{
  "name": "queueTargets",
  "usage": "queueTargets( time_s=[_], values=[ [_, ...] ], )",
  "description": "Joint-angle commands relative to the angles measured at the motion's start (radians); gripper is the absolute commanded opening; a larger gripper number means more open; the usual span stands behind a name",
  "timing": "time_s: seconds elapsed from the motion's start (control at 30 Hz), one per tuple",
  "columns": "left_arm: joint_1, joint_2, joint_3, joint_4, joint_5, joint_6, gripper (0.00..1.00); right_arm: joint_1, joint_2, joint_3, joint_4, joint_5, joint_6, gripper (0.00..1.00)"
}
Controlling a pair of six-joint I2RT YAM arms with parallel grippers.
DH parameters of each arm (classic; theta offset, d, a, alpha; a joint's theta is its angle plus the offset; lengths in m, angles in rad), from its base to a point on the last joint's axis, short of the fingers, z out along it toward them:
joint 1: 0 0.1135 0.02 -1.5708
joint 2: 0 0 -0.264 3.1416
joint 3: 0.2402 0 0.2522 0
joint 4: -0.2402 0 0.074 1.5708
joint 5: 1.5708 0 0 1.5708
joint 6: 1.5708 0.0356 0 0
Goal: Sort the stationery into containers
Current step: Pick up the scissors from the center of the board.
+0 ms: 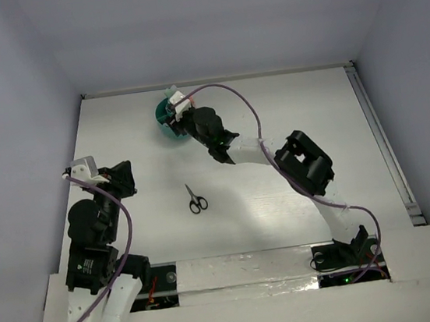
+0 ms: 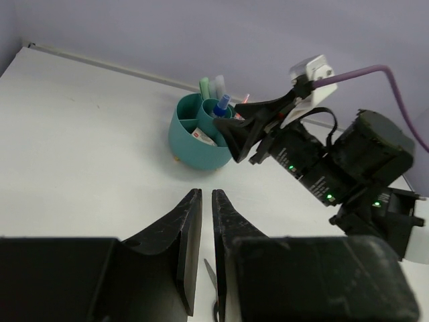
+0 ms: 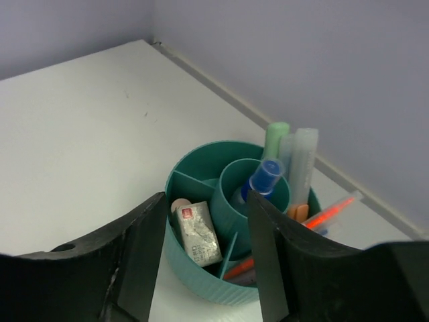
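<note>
My right gripper point(image 3: 206, 201) over organiser point(image 3: 194, 157) — fingers apart, empty. My left gripper point(image 2: 206, 193): fingers together, nothing held. Scissors point(image 1: 196, 199) unsorted — next I open left, descend, grasp.

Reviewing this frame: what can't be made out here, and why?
Top external: what the teal organiser holds; the right gripper covers most of it.
Left wrist: the scissors, only a blade sliver between the left gripper jaws, the rest behind them.
Right wrist: print on the eraser, blurred; the organiser's near wall, behind the jaws.
</note>
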Motion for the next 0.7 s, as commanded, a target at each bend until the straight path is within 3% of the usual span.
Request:
queueTargets(
  time_s=[0.0, 0.03, 0.07, 0.1, 0.17, 0.33, 0.4, 0.53, 0.67],
  values=[
    [0.006, 0.022, 0.006, 0.037, 0.009, 0.002, 0.09, -0.002, -0.087, -0.062, 0.040, 0.041, 0.050, 0.55],
    [0.006, 0.027, 0.006, 0.039, 0.009, 0.002, 0.09, -0.002, -0.123, -0.100, 0.033, 0.040, 0.068, 0.49],
    [0.006, 0.031, 0.004, 0.040, 0.014, -0.001, 0.09, -0.002, -0.138, -0.114, 0.021, 0.031, 0.082, 0.30],
    [0.015, 0.037, 0.004, 0.042, 0.018, -0.002, 0.09, -0.002, -0.150, -0.122, 0.005, 0.020, 0.092, 0.17],
    [0.015, 0.054, 0.004, 0.045, 0.043, -0.007, 0.09, -0.002, -0.155, -0.089, -0.110, -0.036, 0.121, 0.00],
    [0.015, 0.114, 0.015, 0.019, 0.063, -0.071, 0.08, -0.011, -0.187, -0.099, -0.216, -0.072, 0.219, 0.00],
    [0.015, 0.135, -0.002, 0.032, 0.121, -0.106, 0.05, -0.020, -0.186, -0.075, -0.257, -0.158, 0.230, 0.00],
    [0.015, 0.197, -0.066, 0.124, 0.239, -0.218, 0.00, -0.031, -0.123, 0.011, -0.357, -0.178, 0.237, 0.00],
    [0.015, 0.267, -0.170, 0.202, 0.271, -0.286, 0.00, -0.095, -0.088, 0.053, -0.368, -0.245, 0.358, 0.00]
  ],
)
